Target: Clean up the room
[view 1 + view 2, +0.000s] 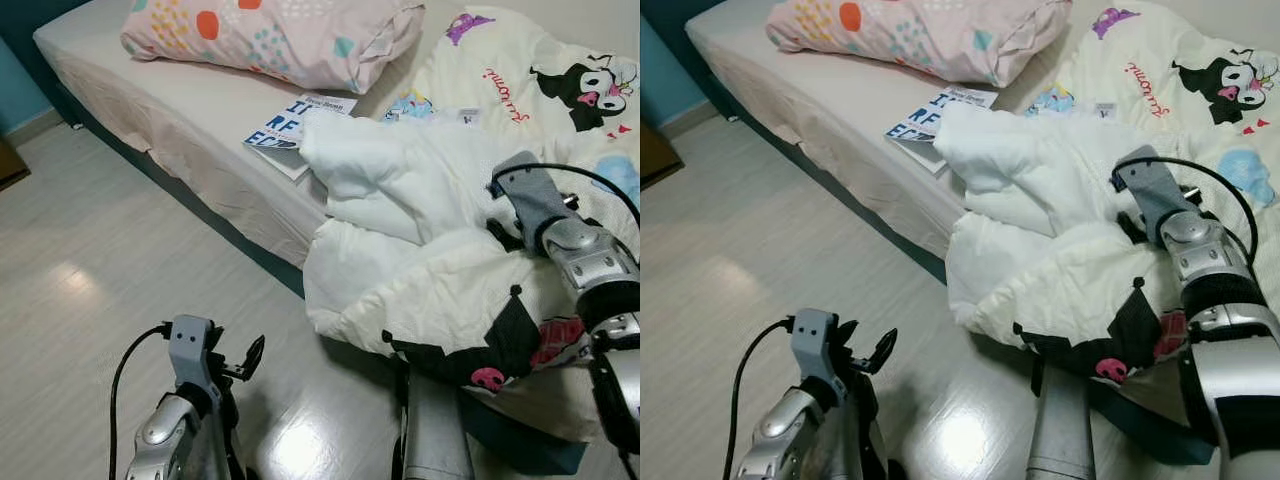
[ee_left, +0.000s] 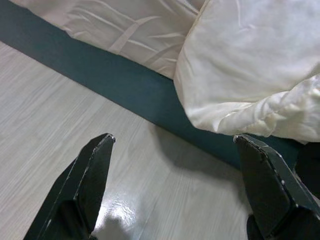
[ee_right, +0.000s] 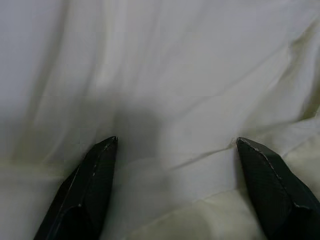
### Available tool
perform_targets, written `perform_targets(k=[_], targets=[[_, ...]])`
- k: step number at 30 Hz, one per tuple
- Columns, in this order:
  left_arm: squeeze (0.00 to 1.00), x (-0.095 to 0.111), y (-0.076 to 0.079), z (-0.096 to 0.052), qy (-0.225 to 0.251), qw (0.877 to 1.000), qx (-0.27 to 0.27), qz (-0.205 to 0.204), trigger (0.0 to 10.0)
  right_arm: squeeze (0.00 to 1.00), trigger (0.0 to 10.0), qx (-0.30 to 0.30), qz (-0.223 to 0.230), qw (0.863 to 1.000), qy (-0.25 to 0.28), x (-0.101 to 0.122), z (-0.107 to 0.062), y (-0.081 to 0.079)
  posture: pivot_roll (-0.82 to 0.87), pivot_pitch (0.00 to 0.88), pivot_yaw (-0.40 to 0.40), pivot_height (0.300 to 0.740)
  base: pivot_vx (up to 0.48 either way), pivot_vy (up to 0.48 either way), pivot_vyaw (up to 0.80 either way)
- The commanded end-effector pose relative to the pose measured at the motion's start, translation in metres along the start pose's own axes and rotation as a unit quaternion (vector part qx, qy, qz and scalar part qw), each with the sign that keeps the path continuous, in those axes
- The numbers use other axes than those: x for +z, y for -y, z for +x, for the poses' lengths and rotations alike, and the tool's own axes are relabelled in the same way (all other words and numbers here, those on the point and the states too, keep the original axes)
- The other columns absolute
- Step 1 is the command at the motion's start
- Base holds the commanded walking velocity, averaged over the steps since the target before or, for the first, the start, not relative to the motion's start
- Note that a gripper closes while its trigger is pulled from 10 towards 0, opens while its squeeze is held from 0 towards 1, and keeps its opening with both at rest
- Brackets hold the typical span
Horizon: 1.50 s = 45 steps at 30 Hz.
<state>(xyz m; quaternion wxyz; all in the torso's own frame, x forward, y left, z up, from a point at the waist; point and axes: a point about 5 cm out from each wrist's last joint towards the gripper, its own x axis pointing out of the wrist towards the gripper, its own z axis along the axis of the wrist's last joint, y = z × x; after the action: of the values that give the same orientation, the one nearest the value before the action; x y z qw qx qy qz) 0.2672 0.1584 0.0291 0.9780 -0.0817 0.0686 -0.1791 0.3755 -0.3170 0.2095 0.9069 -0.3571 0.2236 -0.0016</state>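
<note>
Landmark: the bed (image 1: 180,120). A white comforter (image 1: 420,230) is lying bunched on the bed's near part, its lower edge spilling over the bed's side toward the wood floor (image 1: 90,290). The right gripper (image 3: 175,150) is hovering over the comforter's folds on the bed, fingers (image 3: 95,175) spread wide, gripping nothing. The left gripper (image 2: 172,150) is hanging low beside the bed over the floor, fingers also spread, holding nothing. A book (image 1: 295,125) is lying on the bed, partly tucked under the comforter's far edge. A pink patterned pillow (image 1: 270,35) is sitting further up the bed, just beyond the book.
</note>
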Motion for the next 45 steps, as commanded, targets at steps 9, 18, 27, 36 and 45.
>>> perform_targets(k=[9,18,27,36,45], targets=[[0.0,-0.017,0.018,0.005,-0.034,0.999,-0.008,-0.029,10.0,0.0,10.0,0.255,-0.08,0.951,-0.153,-0.064,-0.032,0.012,-0.12,0.279,0.015,0.429,0.0,0.0,0.0],[0.0,-0.018,0.025,0.013,-0.034,0.999,-0.012,-0.037,10.0,0.0,10.0,0.405,-0.026,0.902,-0.144,-0.076,-0.049,-0.003,-0.15,0.247,-0.019,0.429,0.0,0.0,0.0],[0.0,-0.018,0.032,0.02,-0.032,0.998,-0.017,-0.041,10.0,0.0,10.0,0.558,0.045,0.815,-0.152,-0.09,-0.077,-0.054,-0.17,0.216,-0.034,0.429,0.0,0.0,0.0],[0.0,-0.02,0.035,0.024,-0.038,0.998,-0.024,-0.043,10.0,0.0,10.0,0.669,0.027,0.729,-0.144,-0.095,-0.128,-0.089,-0.17,0.201,-0.02,0.429,0.0,0.0,0.0],[0.0,-0.022,0.037,0.026,-0.044,0.998,-0.029,-0.043,10.0,0.0,10.0,0.688,0.018,0.721,-0.086,-0.073,-0.147,-0.091,-0.17,0.2,-0.014,0.429,0.0,0.0,0.0]])
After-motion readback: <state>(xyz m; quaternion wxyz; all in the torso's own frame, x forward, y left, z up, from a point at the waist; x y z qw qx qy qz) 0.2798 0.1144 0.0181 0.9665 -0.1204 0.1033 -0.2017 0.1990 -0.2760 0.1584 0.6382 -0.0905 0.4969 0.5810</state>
